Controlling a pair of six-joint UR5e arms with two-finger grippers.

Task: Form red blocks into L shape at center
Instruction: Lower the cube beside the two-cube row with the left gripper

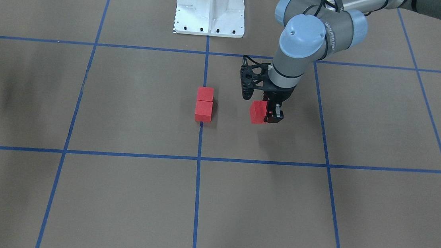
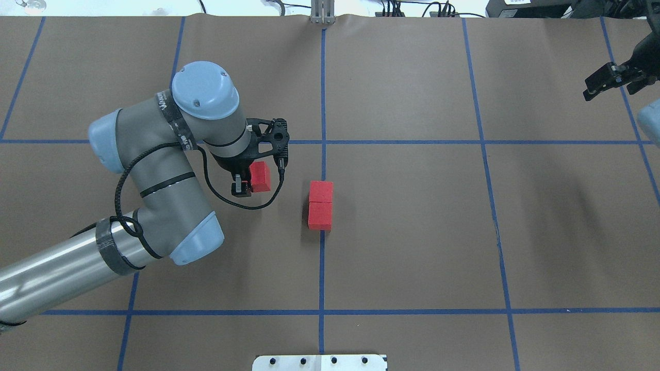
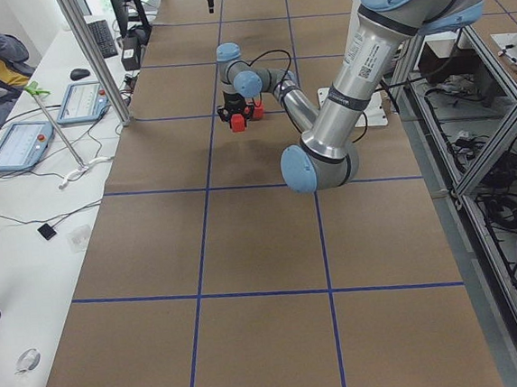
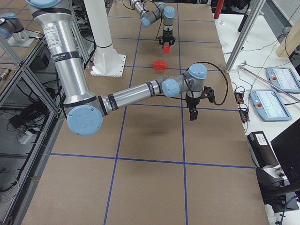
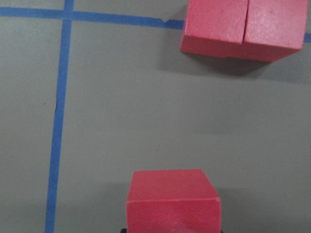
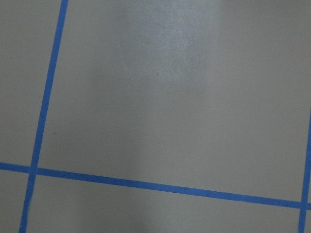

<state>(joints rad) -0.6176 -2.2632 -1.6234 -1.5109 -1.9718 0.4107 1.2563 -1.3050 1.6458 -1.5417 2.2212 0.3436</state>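
— While the left gripper point(image 2: 251, 183) has its fingers clamped on the third red cube point(image 2: 260, 176), where do the other two sit?

— Touching face to face as a two-cube row point(image 2: 320, 203), on the blue tape line point(image 2: 322, 268) down the table's middle. The row's long axis lies along that line, toward and away from the robot's base.

— And the gripped one relative to it?

— On the robot's left of the row, near it but with bare paper between, roughly level with the row's far end. It is held well above the paper.

— So the move is?

— My judgement: a sideways shift to the robot's right, and down, until the cube's face meets the side of an end cube. Meeting the middle seam would spoil the L. In the left wrist view its faces look about square to the row, so little turning seems needed.

— Could the right gripper point(image 2: 600, 85) help?

— It hangs well apart near the table's right edge, with nothing visible in it. Its fingers are parted. The left is far nearer.
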